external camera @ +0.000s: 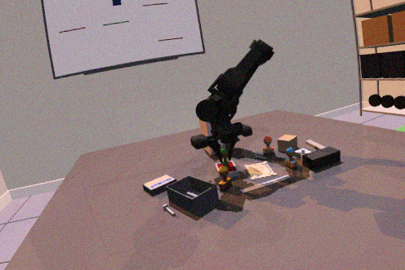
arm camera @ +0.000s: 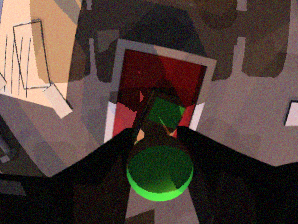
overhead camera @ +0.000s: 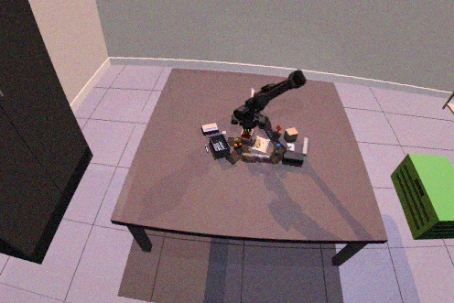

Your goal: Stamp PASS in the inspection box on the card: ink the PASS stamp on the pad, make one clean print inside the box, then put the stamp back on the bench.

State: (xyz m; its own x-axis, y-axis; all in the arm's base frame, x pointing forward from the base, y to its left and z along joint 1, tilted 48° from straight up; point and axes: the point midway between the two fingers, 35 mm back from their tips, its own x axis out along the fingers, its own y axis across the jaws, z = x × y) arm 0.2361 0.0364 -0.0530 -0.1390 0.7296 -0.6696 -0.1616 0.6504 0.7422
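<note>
My gripper [overhead camera: 247, 128] [arm camera: 155, 134] points down and is shut on the stamp with the green knob [external camera: 224, 152] [arm camera: 160, 172]. The stamp stands roughly upright over the near part of the red ink pad [overhead camera: 247, 135] [external camera: 232, 165] [arm camera: 150, 62]; whether its face touches the pad is hidden. The cream card [overhead camera: 263, 142] [external camera: 265, 170] [arm camera: 62, 35] lies beside the pad, with an outlined box [arm camera: 46, 53] showing in the wrist view. No print can be made out inside it. Other stamps have a yellow knob [external camera: 223, 169], a red knob [external camera: 267, 139] and a blue knob [external camera: 290, 151].
An open black bin [overhead camera: 220, 145] [external camera: 193, 202] stands left of the yellow-knobbed stamp, near a white-topped box [external camera: 160, 183] and a small bolt-like piece [external camera: 168, 210]. A pale strip [external camera: 265, 183] lies before the card. A wooden block [external camera: 287, 143] and a black block [external camera: 322, 159] stand right.
</note>
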